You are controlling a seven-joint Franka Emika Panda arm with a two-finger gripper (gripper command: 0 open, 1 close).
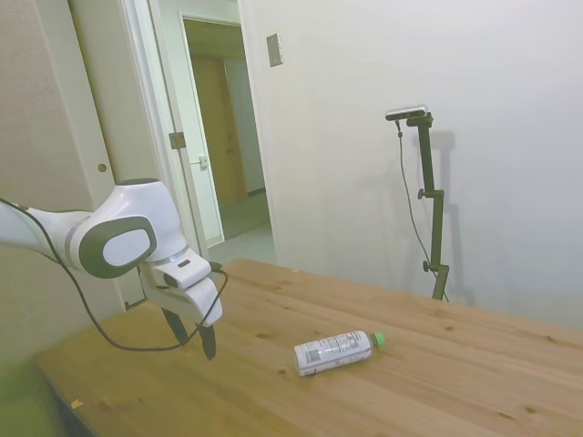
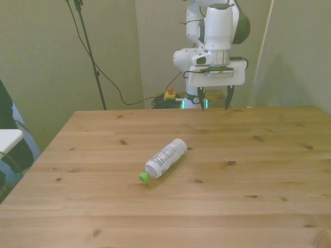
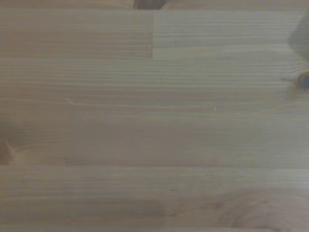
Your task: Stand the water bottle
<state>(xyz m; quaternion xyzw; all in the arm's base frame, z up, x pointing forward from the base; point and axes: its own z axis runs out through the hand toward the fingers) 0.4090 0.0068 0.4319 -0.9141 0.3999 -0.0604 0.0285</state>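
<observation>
The water bottle [image 1: 334, 350] [image 2: 166, 158] lies on its side on the wooden table [image 2: 258, 170], a small clear bottle with a white printed label. Its green cap [image 2: 144, 177] [image 1: 377, 340] points toward the front view's lower left. My gripper [image 2: 213, 99] [image 1: 189, 337] hangs open above the table's far edge, fingers pointing down, well apart from the bottle and holding nothing. The wrist view shows only bare wood planks [image 3: 154, 116], with no bottle in it.
Cables and a small yellow box with a red button [image 2: 168, 94] lie beside my base behind the table's far edge. An open doorway [image 1: 223, 137] shows beyond the arm in the side view. A white object [image 2: 9, 138] sits off the table's edge at the front view's left.
</observation>
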